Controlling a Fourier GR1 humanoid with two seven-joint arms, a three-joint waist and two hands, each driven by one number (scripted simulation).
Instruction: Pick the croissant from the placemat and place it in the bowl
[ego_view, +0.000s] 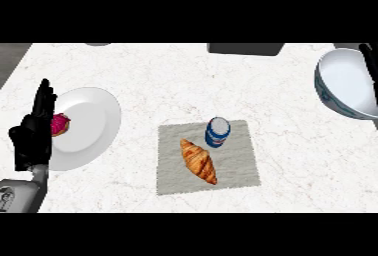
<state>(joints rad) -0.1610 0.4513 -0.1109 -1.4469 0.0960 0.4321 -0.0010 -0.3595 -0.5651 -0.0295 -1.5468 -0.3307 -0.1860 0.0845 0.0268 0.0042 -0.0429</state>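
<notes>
Head view. Croissant (198, 161): golden-brown, ridged, tapered ends, lying aslant on the placemat (240, 170), left of centre. Placemat grey, coarse, squarish; a blue-and-white can (217, 132) sits just beside the croissant's upper tip. Bowl (347, 82), white inside, well right of the placemat, bare marbled counter (148, 70) between. White plate (88, 127) left; left hand (33, 132) there, fingers straight, holding nothing. Right hand (368, 54): dark sliver by bowl, grip cannot be told.
</notes>
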